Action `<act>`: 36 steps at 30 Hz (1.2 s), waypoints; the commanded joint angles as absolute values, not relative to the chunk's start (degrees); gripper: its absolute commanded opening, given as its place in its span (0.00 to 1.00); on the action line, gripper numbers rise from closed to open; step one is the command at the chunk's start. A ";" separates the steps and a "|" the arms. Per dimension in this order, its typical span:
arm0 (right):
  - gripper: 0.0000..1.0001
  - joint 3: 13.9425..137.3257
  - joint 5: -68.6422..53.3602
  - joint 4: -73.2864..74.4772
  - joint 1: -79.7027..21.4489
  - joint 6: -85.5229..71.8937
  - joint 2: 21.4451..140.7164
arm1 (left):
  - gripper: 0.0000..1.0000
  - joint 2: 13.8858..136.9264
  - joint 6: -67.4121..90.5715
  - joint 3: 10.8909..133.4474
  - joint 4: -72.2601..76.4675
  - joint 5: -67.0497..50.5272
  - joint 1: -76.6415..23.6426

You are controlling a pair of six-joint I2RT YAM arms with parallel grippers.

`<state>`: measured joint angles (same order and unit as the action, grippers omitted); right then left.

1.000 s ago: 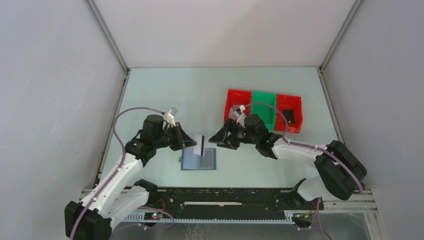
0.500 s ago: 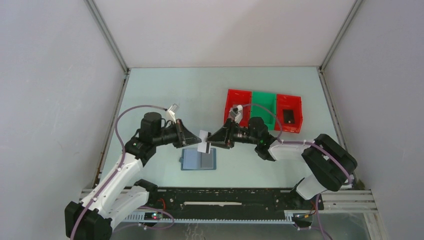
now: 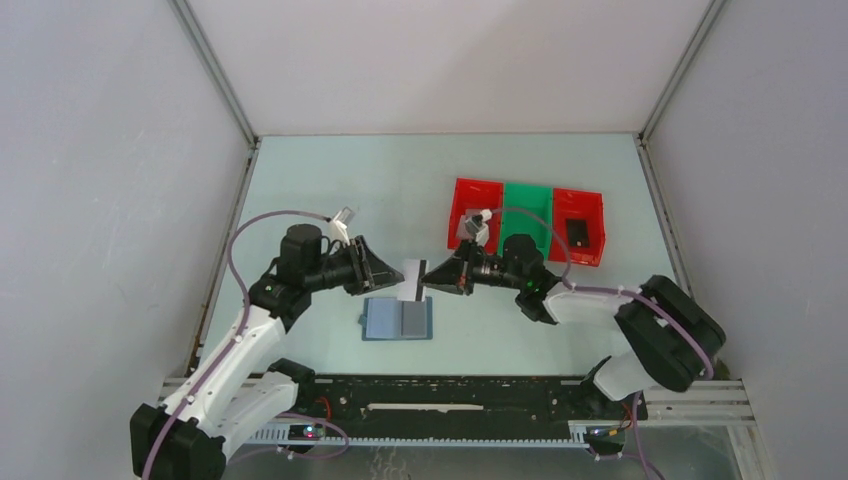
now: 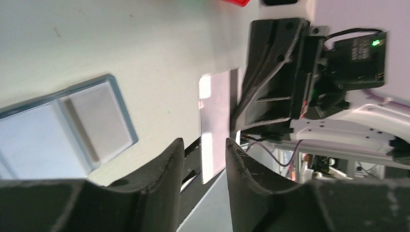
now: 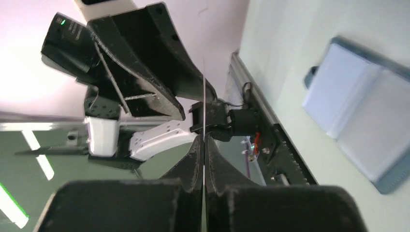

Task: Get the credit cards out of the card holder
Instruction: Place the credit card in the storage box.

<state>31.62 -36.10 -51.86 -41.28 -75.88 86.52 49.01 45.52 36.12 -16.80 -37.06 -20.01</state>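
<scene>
Card holder [image 3: 398, 318] lies open and flat on the surface [image 3: 330, 180], close to the near edge and a little left of its middle. Its inside is pale blue, and the right half shows a grey panel (a card or only the pocket, I cannot tell).

Toward the far right corner three bins stand in a row. The inner red bin [image 3: 460, 190] has a grey card [image 3: 462, 233] in it. The right arm partly hides the floor of the green bin [image 3: 527, 195]. The outer red bin [image 3: 594, 215] has a black card [image 3: 578, 232] lying flat in it.

Above the holder's far edge, off the surface, a white card [image 3: 411, 281] with a dark stripe is held roughly level between the two grippers. Both arms reach inward from the near edge, forearms low, grippers pointing at each other. Right gripper [image 3: 427, 277] is pinched tight on the card's right edge (edge-on in its own wrist view). Left gripper [image 3: 392, 274] has its jaws parted, one either side of the card's left edge, with a gap on at least one side.
</scene>
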 commanded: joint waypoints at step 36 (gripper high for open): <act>0.00 110.61 23.95 52.92 -30.43 -24.77 123.58 | 0.48 42.18 35.23 45.14 -37.48 -16.20 -19.42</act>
<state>107.59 21.50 51.83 -31.05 -25.91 120.81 44.05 35.51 46.22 -37.60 -16.08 -19.79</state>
